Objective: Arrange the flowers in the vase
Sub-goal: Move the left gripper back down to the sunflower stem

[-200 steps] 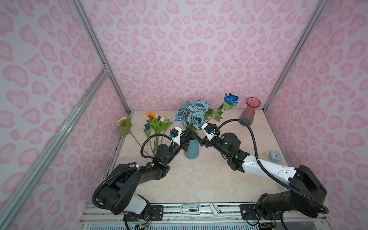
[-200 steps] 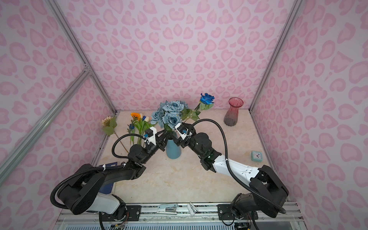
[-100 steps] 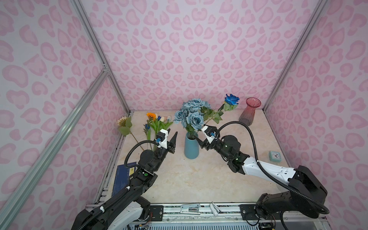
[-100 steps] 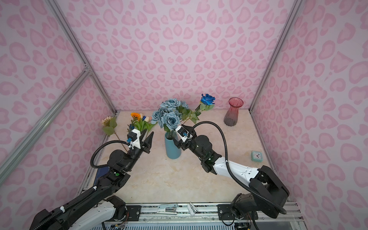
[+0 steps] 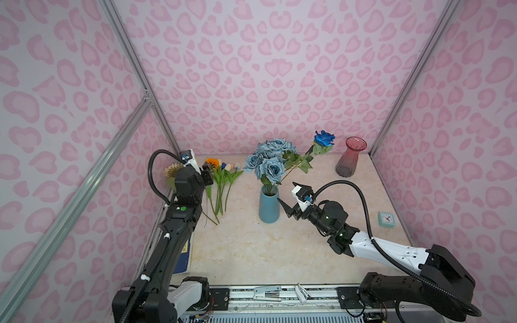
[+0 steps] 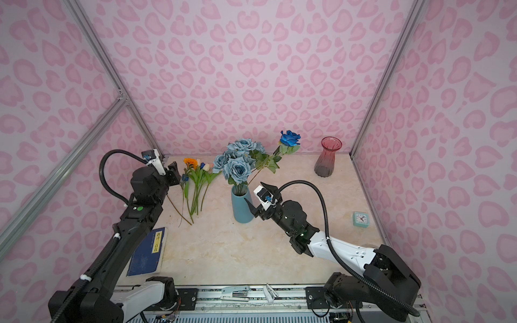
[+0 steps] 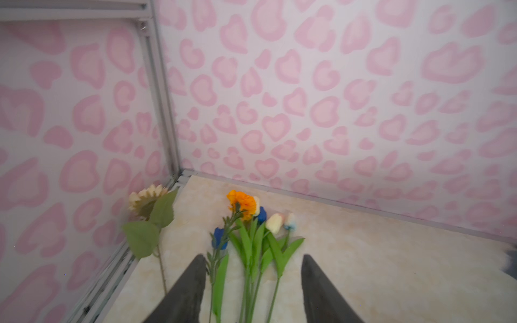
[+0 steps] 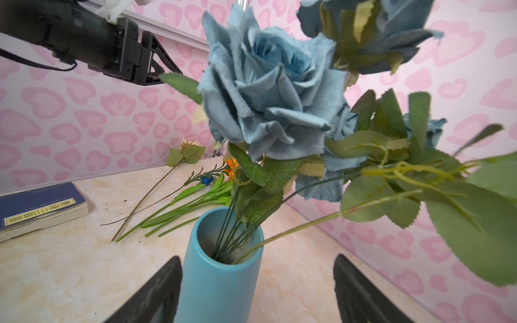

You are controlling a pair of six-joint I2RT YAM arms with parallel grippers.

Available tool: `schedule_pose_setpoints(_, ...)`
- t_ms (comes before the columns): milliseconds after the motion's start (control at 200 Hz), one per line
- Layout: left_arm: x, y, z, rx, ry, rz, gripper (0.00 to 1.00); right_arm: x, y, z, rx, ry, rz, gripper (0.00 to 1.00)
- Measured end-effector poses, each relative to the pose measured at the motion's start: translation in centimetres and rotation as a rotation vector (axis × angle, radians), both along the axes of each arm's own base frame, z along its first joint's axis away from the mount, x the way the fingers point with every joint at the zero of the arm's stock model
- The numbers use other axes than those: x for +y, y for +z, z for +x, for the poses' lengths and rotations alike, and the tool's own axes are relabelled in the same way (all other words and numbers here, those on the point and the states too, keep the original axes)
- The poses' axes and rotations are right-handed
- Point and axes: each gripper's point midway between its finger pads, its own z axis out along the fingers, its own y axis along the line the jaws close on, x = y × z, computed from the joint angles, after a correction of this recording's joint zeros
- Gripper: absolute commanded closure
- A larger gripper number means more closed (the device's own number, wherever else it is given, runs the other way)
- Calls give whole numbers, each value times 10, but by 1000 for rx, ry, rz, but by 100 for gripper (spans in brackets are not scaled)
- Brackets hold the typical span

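Clock directions are read in a top view, with the blue vase [image 5: 269,208] as centre. It stands upright near the middle of the surface [image 5: 251,251].

In the vase:
- Dusty-blue roses [image 5: 270,162], heads bunched above the rim.
- Bright blue rose [image 5: 324,138] on a long stem, leaning out toward 1 o'clock.
- The right wrist view shows both sets of stems going down into the mouth.

Outside the vase:
- Loose flowers [image 5: 221,190] lie flat at 10 o'clock, heads toward the back wall, stem ends toward 6.
- Marigold [image 7: 242,202] and tulips [image 7: 274,222] lie together, stems overlapping.
- Sunflower [image 7: 145,200] lies just beside them, against the left wall.

Left end effector [image 7: 253,257]: jaws apart, nothing gripped, over the loose flowers. In its wrist view the marigold and tulip stems run between the fingers. Contact with them cannot be told.

Right end effector [image 5: 288,193]: jaws spread wide, nothing gripped, at 3 o'clock just beside the vase and facing it. Whether a finger touches the vase wall cannot be told.

Also present:
- Red glass vase [image 5: 348,158] at 2 o'clock, far right corner.
- Small clock [image 5: 387,218] at 3 o'clock, near the right wall.
- Blue book [image 6: 147,251] at 8 o'clock, left edge.
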Motion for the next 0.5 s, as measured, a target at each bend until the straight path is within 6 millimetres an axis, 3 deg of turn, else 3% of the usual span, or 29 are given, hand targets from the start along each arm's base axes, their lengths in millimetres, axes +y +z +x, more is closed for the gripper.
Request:
schedule_pose_setpoints(105,24,-28,25,158,90,-32,50,-6,5,-1,-19,-20,29,17)
schedule_pose_setpoints(195,39,-74,36,329,145,-44,52,-8,12,-2,-35,-29,57,18)
schedule_pose_setpoints(270,51,-113,42,481,185,-47,47,-8,17,-4,-45,-25,78,19)
schedule_pose_setpoints(500,110,-197,26,752,366,-156,48,-9,17,-5,-43,-21,90,19)
